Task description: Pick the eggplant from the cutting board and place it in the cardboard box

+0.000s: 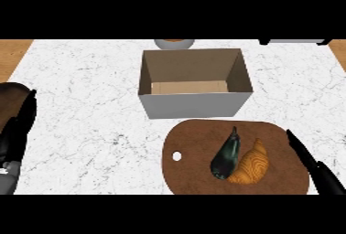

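1. The eggplant [225,155] lies on the brown cutting board [196,169], dark and glossy, its stem end pointing up toward the cardboard box [194,103]
2. Just beside it, touching along its right side, lies an orange croissant-shaped pastry [251,167]
3. The box stands open-topped on the marble counter [88,114], directly behind the board, its near wall close to the board's far edge
4. The right hand [316,167] shows at the right edge, over the board's right rim; its fingers are stretched out straight and hold nothing
5. The left hand [19,125] rests at the left edge, fingers straight and up, holding nothing
6. A grey bowl [174,43] sits behind the box, partly cut off
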